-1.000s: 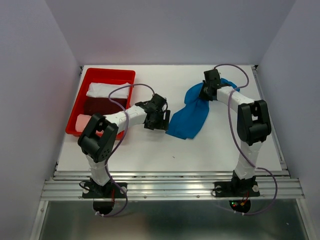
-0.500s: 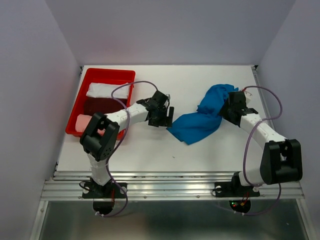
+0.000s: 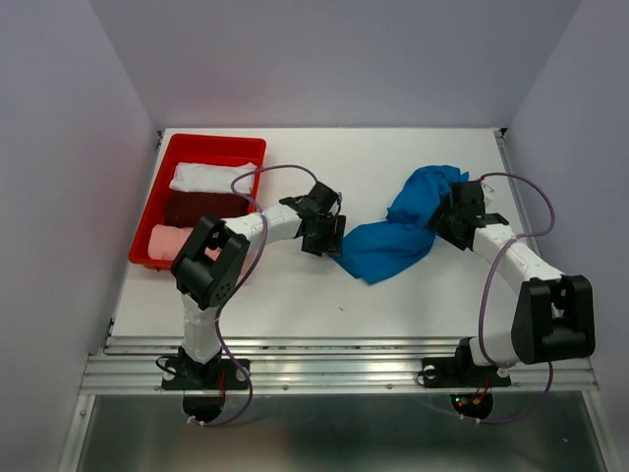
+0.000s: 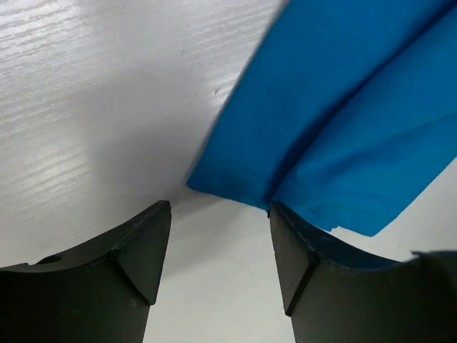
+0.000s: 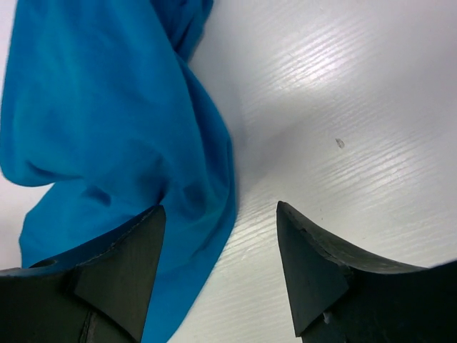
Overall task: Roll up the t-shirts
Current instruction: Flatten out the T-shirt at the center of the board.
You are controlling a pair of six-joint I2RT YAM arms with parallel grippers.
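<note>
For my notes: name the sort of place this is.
Probably a robot lab cell: plain panels around a white table, two arms bolted to an aluminium rail, a blue t-shirt.

Cloth, plastic and metal on a grained white top.
Blue t-shirt [image 3: 393, 241] — soft matt cloth, smooth weave, no shine. Table [image 3: 295, 295]: white, faint sheen, fine streaky grain like painted wood. Red tray [image 3: 218, 144] — glossy smooth plastic; white t-shirt [image 3: 208, 178], maroon t-shirt [image 3: 201, 208] and pink t-shirt [image 3: 165, 239] in it are matt cloth too. Left gripper [image 4: 218, 214] fingers [image 4: 139, 250] matt black, plastic by the look. Left arm shell [image 3: 265, 224] glossy white plastic. Front rail [image 3: 334, 372] bare brushed metal.
</note>
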